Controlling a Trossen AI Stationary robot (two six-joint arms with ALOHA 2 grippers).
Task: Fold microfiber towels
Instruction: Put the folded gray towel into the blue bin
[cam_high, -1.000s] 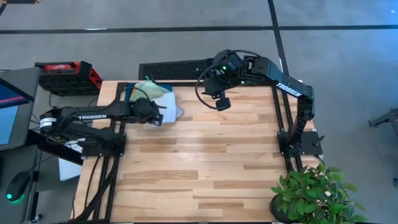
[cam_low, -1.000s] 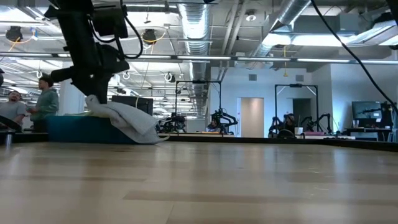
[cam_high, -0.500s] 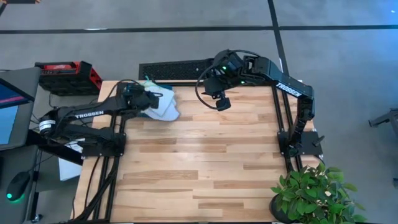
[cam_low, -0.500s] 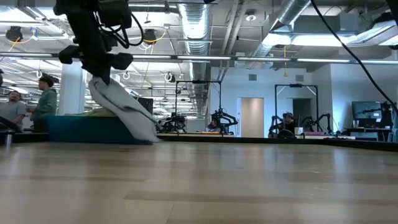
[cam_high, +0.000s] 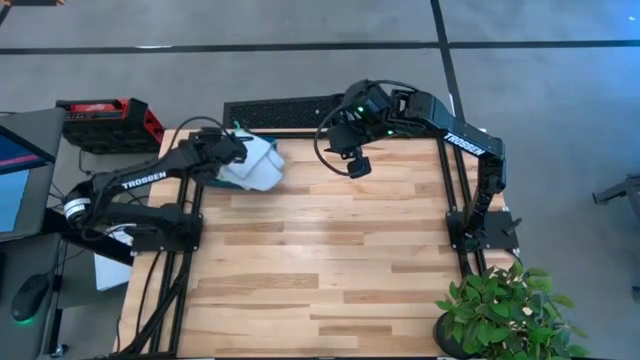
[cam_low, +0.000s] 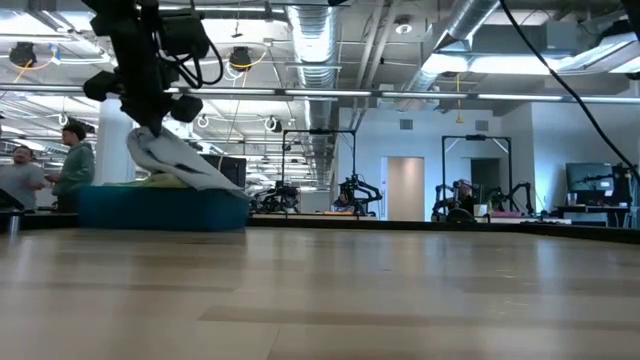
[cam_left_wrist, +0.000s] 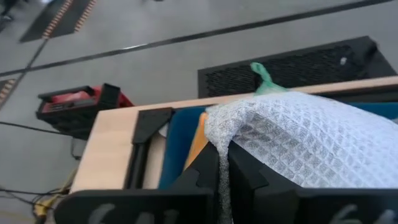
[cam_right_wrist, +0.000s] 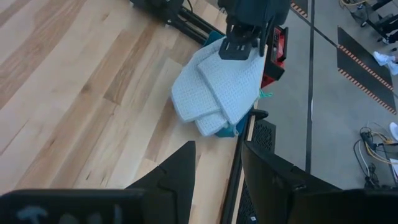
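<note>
- High view: the left gripper (cam_high: 228, 152) is clamped on a pale grey towel (cam_high: 255, 166) at the table's far left corner, over the teal tray (cam_high: 208, 146). To do this step well, lift until the cloth hangs clear of the tray, then carry it toward the open wood in the middle. The right gripper (cam_high: 357, 165) waits above the far edge, jaws parted and empty.
- Low view: the grey towel (cam_low: 180, 165) droops from the left gripper (cam_low: 147, 126), its lower edge apparently draped over the tray (cam_low: 160, 208), though contact is hard to judge. People stand in the room behind.
- Left wrist view: the fingers (cam_left_wrist: 245, 177) pinch one edge; an orange towel (cam_left_wrist: 198, 140) and a green towel (cam_left_wrist: 264, 76) lie beneath and could be dragged along.
- Right wrist view: the grey cloth (cam_right_wrist: 214, 90) hangs in layers over the tray corner.
</note>
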